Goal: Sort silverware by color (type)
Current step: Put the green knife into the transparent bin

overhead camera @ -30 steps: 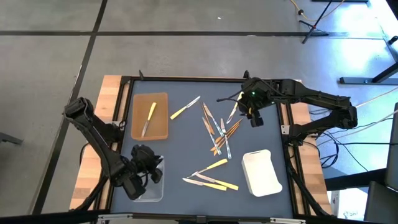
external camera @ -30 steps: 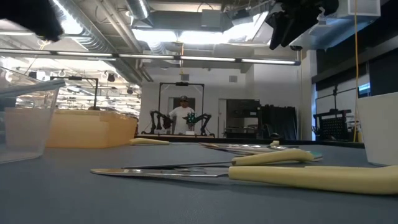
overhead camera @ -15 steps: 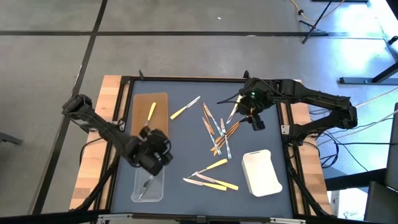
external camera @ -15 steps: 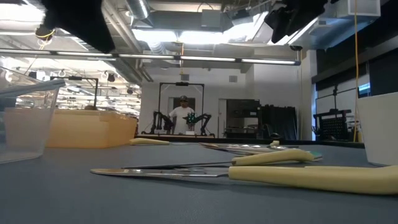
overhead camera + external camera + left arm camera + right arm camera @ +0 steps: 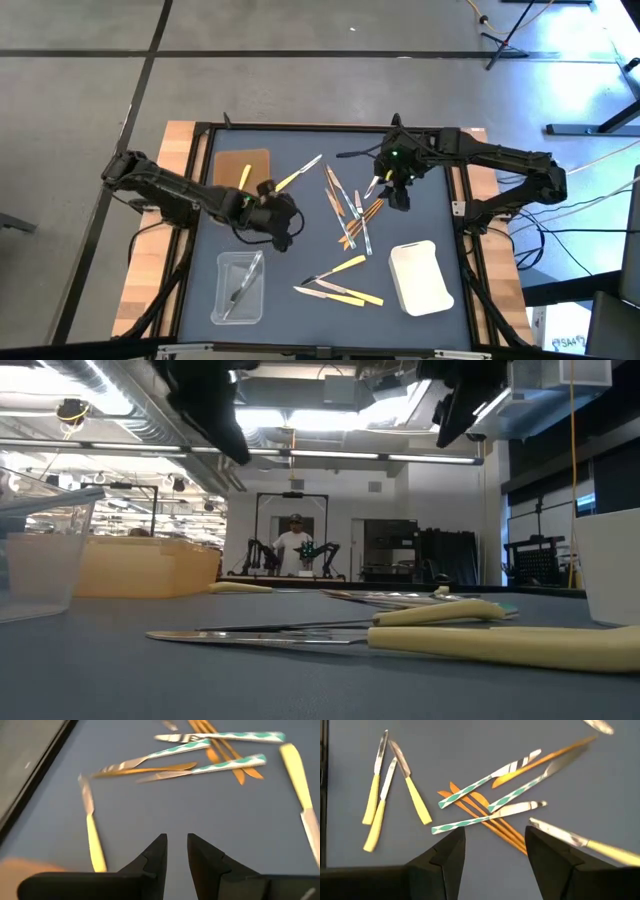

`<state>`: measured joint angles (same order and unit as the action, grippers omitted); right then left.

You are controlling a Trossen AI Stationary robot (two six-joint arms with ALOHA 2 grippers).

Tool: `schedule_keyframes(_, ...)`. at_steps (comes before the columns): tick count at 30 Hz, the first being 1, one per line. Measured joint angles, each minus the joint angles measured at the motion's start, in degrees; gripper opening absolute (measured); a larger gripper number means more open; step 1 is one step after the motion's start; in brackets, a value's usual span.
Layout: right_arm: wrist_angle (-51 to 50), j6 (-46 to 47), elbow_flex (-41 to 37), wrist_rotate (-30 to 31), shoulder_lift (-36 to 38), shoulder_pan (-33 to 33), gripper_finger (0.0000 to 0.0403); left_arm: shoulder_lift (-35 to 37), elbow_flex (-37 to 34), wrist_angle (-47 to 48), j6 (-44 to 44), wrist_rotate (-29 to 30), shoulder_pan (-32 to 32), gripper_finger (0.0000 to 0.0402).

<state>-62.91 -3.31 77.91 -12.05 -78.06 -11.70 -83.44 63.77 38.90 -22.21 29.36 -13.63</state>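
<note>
The silverware lies flat and scattered on the dark mat. A pile of silvery, teal-patterned and tan wooden pieces [image 5: 352, 212] is at the middle. One yellow-handled knife [image 5: 298, 173] lies far of it, and several yellow ones [image 5: 338, 285] lie near the front. My left gripper [image 5: 287, 232] hangs above bare mat left of the pile, slightly open with nothing between its fingers [image 5: 176, 840]. My right gripper [image 5: 397, 200] hangs above the pile's right side, open and empty [image 5: 495, 832].
A brown tray [image 5: 228, 160] at the far left holds a yellow knife [image 5: 243, 175]. A clear tray [image 5: 222, 300] at the near left holds a silvery utensil [image 5: 243, 283]. A white tray [image 5: 420, 277] stands at the near right. A black frame borders the mat.
My left gripper has swung from above the clear tray toward the table's far and right side, to beside the pile, rolling its wrist on the way. The clear tray and the utensil in it are now uncovered. My right gripper has rolled a little in place.
</note>
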Motion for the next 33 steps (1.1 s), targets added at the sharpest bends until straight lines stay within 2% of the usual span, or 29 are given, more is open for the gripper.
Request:
schedule_keyframes(6,0.01,10.36,0.0,8.13,-1.71,6.45,0.0195,-0.02,0.02,-3.11,17.52,-10.18,7.58,0.0069)
schedule_keyframes(10,1.91,18.88,-1.87,12.27,-2.25,12.14,0.0195,-0.02,0.02,-3.95,21.74,-16.87,13.15,0.0069)
schedule_keyframes(13,5.65,25.2,-6.19,12.83,-2.3,15.61,0.0195,-0.02,0.02,-5.34,21.89,-20.0,16.17,0.0069)
schedule_keyframes(23,19.06,46.05,-23.04,12.98,-2.34,19.75,0.0195,-0.04,0.02,-6.5,21.33,-20.95,18.03,0.0069)
schedule_keyframes(26,24.75,48.18,-26.56,13.8,-2.34,20.13,0.0195,-0.04,0.02,-6.5,21.04,-20.95,17.81,0.0069)
schedule_keyframes(29,29.63,48.21,-28.95,17.72,-2.34,20.82,0.0195,-0.04,0.02,-6.5,20.91,-20.98,17.68,0.0069)
schedule_keyframes(33,32.49,48.17,-30.59,20.3,-2.34,20.86,0.0195,-0.04,0.02,-6.5,20.81,-21.41,17.57,0.0069)
